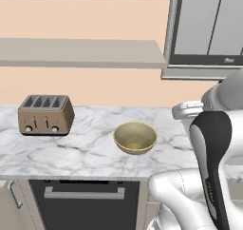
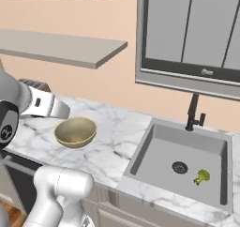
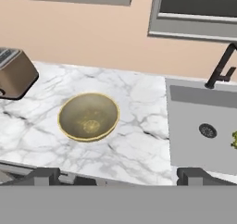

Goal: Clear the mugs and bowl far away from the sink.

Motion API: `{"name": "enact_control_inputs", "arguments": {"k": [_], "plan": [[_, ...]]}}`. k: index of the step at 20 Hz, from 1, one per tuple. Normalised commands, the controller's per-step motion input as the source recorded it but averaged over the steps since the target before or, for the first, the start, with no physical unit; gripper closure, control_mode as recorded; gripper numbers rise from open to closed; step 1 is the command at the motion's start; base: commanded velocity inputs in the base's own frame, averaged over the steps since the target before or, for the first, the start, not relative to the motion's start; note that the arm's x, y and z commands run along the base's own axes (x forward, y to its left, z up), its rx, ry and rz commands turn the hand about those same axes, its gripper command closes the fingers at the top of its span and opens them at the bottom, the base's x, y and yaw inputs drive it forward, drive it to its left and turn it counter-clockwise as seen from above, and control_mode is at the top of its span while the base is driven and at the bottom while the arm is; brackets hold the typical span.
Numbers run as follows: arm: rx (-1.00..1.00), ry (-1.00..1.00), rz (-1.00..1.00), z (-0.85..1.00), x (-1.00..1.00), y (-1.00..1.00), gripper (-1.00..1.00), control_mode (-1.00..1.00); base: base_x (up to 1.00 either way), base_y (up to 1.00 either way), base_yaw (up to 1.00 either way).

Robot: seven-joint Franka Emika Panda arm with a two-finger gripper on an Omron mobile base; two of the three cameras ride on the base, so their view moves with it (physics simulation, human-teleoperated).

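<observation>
Marble counter, bowl bare inside, sink holding green sprig, pincer spread wide, empty

Bowl: wide, shallow, round, tan-olive outside w/ paler yellowish inside. Sits upright, mouth up, on the marble counter, nothing visible in it. In hand view it lies well apart from the sink, bare counter btwn them.

Sink: rectangular grey recessed basin, round dark drain near centre of its floor, black faucet at back edge by the wall. A small green-yellow item lies on the basin floor just beside the drain; too small to tell what it is.
</observation>
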Motion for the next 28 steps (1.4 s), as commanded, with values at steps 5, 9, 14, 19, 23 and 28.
{"name": "enact_control_inputs", "arguments": {"k": [5, 9, 14, 19, 23, 28], "plan": [[0.18, 0.02, 0.05, -0.37, -0.09, 0.0, -1.0, -1.0, -0.03, 0.0, 0.03], [0.17, 0.03, 0.01, -0.46, -0.01, 0.0, -1.0, -1.0, 0.0, 0.0, 0.0], [0.09, 0.24, 0.0, -0.26, 0.28, -0.01, -1.0, -1.0, 0.0, 0.0, 0.0], [0.19, 0.2, 0.0, -0.3, 0.25, -0.18, -1.0, -1.0, 0.0, 0.0, 0.0], [0.19, 0.02, 0.04, -0.32, 0.19, -0.28, -1.0, -1.0, 0.0, 0.0, 0.0], [0.09, 0.0, 0.04, -0.43, 0.24, -0.12, -1.0, -1.0, 0.0, 0.0, 0.0]]}}
